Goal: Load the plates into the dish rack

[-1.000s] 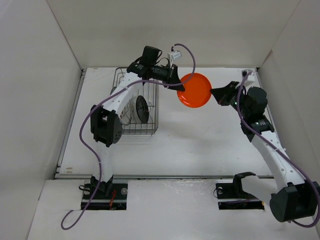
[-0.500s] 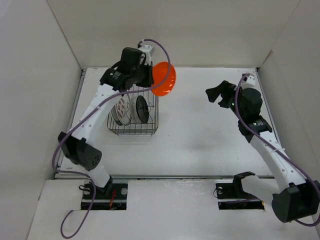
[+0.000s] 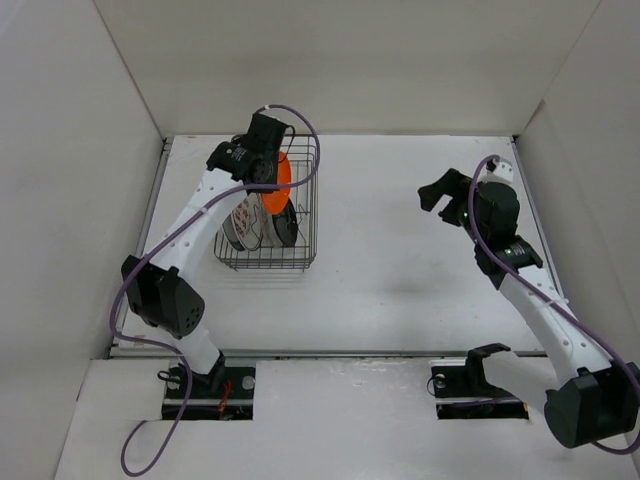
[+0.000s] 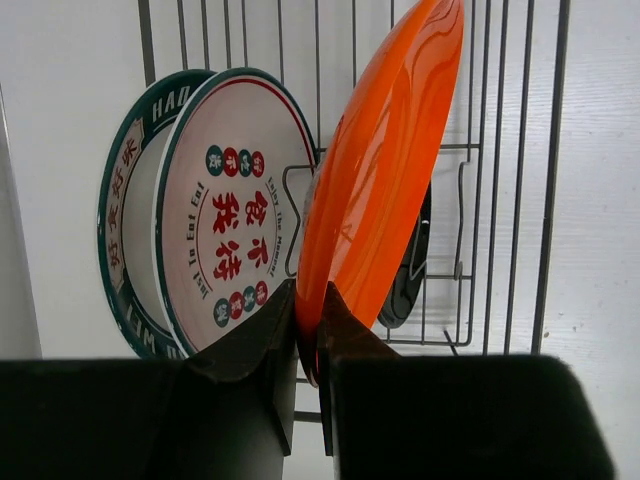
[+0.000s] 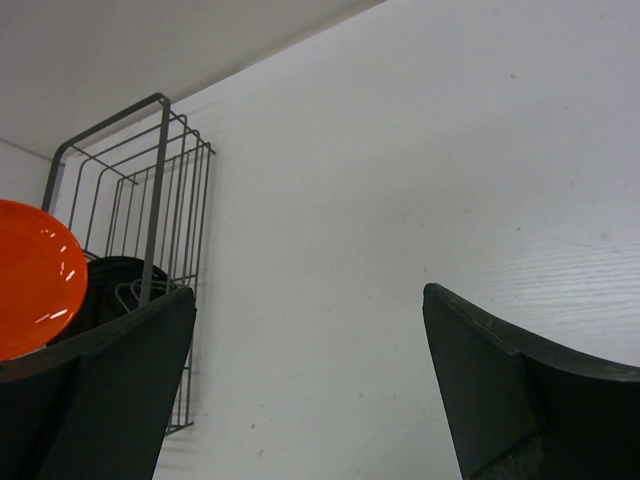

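Orange plate (image 5: 35, 275) at dish rack (image 5: 155, 200)

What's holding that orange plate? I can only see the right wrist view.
Observer: The left gripper, shut on the orange plate's rim.
Operator: Any more plates in there?
Observer: Two white ones stand on edge in the rack: a red-marked plate and a dark-rimmed plate beside it.
Operator: Is the orange one upright?
Observer: No, tilted, partly covering a black plate in the left wrist view.

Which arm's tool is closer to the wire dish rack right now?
Left. The left tool is right over the dish rack, shut on the orange plate. The right tool stands open, well off to the rack's right.
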### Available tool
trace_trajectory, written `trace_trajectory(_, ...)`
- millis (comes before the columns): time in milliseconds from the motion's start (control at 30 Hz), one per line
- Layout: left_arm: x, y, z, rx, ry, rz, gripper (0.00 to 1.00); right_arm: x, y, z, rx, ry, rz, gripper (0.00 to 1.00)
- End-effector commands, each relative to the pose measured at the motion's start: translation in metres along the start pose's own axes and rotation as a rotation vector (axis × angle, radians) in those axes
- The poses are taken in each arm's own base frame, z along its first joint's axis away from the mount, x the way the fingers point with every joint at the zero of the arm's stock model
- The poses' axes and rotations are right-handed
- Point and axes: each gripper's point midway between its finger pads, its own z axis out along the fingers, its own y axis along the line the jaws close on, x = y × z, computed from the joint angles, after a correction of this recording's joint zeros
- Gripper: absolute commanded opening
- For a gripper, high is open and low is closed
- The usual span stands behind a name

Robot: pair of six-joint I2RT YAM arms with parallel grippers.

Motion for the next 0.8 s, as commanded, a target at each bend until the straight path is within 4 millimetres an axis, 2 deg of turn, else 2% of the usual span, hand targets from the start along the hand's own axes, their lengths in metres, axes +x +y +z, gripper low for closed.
trace_trajectory(0, -0.006, 0.008, -0.008, -0.038, -0.031, -0.023, 0.0, 0.001, -0.002, -0.005, 0.008, -0.019, -0.001, 1.0)
trace_trajectory(200, 0.006, 0.002, 0.002, -0.026, 0.012, -0.017, 0.0, -0.007, -0.01, -0.011, 0.023, -0.049, 0.008, 1.0)
trace_trajectory(367, 0.005, -0.009, 0.002, 0.03, 0.028, -0.018, 0.0, -0.005, -0.014, -0.01, 0.029, -0.042, 0.01, 1.0)
trace_trajectory(400, 0.009, -0.016, 0.004, 0.048, 0.042, -0.007, 0.0, -0.005, -0.014, -0.01, 0.029, -0.042, 0.01, 1.0)
trace_trajectory(500, 0.011, -0.017, 0.008, 0.045, 0.052, -0.003, 0.0, -0.006, -0.015, -0.01, 0.029, -0.042, 0.012, 1.0)
trace_trajectory(633, 0.018, -0.029, 0.016, 0.06, 0.08, 0.009, 0.0, -0.004, -0.021, -0.009, 0.041, -0.039, 0.005, 1.0)
trace_trajectory(767, 0.023, -0.029, 0.02, 0.036, 0.09, 0.013, 0.0, 0.003, -0.029, -0.008, 0.061, -0.027, 0.007, 1.0)
